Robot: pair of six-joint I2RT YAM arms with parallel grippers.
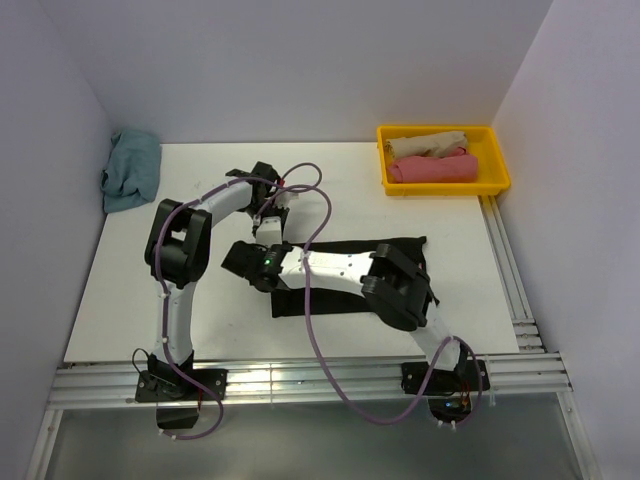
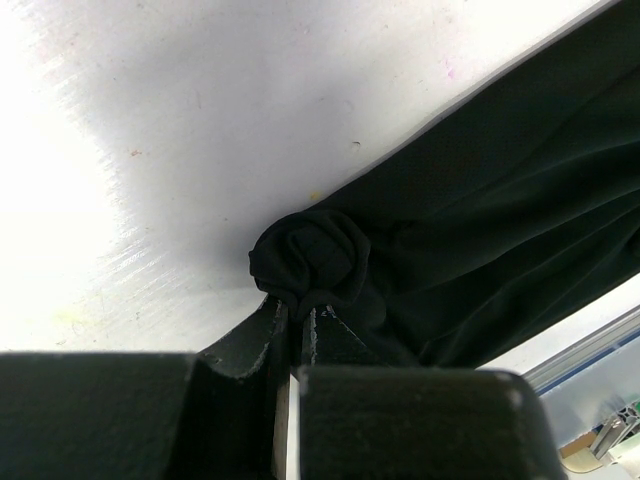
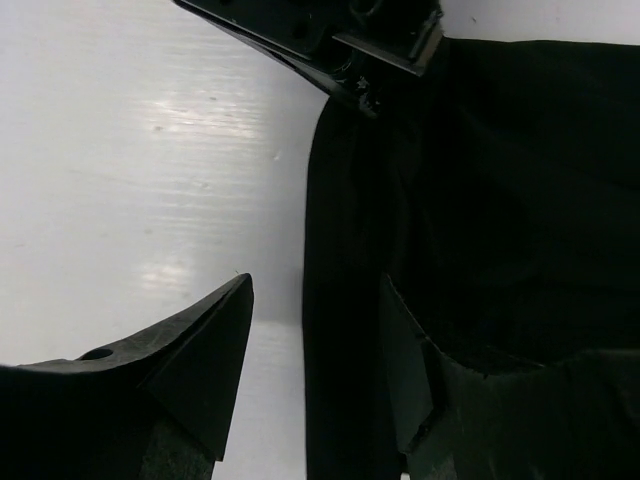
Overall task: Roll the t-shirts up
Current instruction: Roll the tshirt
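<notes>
Black t-shirt (image 1: pixel 335 303): spread across the middle of the table (image 1: pixel 130 290), partly hidden under my right arm; wrinkled, with one long edge running straight in the right wrist view (image 3: pixel 500 200).
Bunched end (image 2: pixel 310 258): a tight little wad of black cloth at the shirt's left end, sitting on the white tabletop.
Left gripper (image 2: pixel 295 312): fingers pressed almost together, pinching that wad right at their tips. From overhead I see it pointing down at the shirt's left end (image 1: pixel 268 222).
Right gripper (image 3: pixel 315 285): fingers wide apart, straddling the shirt's edge, one above bare table and one above black cloth, gripping nothing.
Yellow bin (image 1: pixel 495 160): far right corner, holding a beige roll (image 1: pixel 428 145) behind a pink roll (image 1: pixel 432 168), side by side.
Teal shirt (image 1: pixel 130 168): crumpled in the far left corner, well apart from both grippers.
</notes>
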